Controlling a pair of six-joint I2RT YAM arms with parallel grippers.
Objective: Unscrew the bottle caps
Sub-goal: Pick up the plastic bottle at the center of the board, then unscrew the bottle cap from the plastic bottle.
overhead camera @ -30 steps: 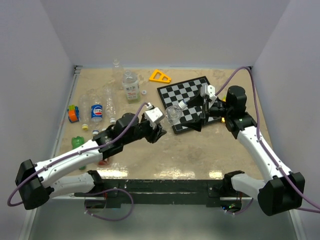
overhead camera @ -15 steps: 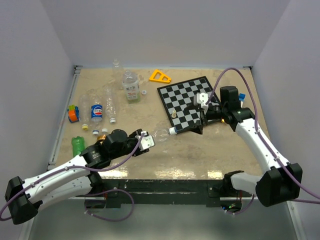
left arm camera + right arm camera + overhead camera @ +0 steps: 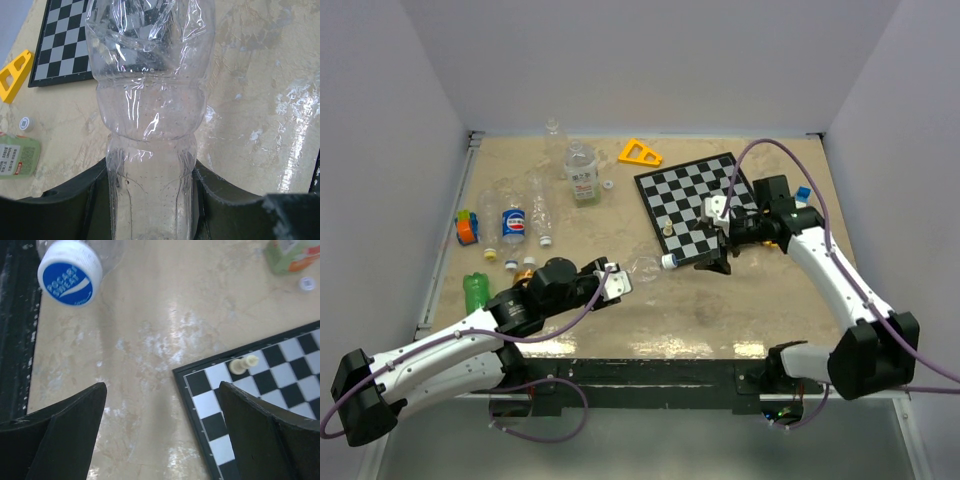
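Note:
My left gripper (image 3: 150,200) is shut on the lower body of a clear crumpled bottle (image 3: 150,100). In the top view the left gripper (image 3: 626,276) holds this bottle (image 3: 643,267) low over the table, lying toward the right. Its blue and white cap (image 3: 668,261) points at my right gripper (image 3: 711,262). The right gripper (image 3: 162,390) is open with nothing between its fingers. The cap (image 3: 70,272) lies up and left of them, apart from both fingers.
A chessboard (image 3: 695,205) carries a small pale chess piece (image 3: 667,230). Other bottles (image 3: 514,224) lie at the left, and a labelled one (image 3: 582,172) stands at the back. A yellow triangle (image 3: 640,153), a green bottle (image 3: 476,290) and loose caps (image 3: 608,184) lie around.
The left arm pulled the clear bottle back off the chessboard toward the near left and lowered it. The right gripper followed down, still open.

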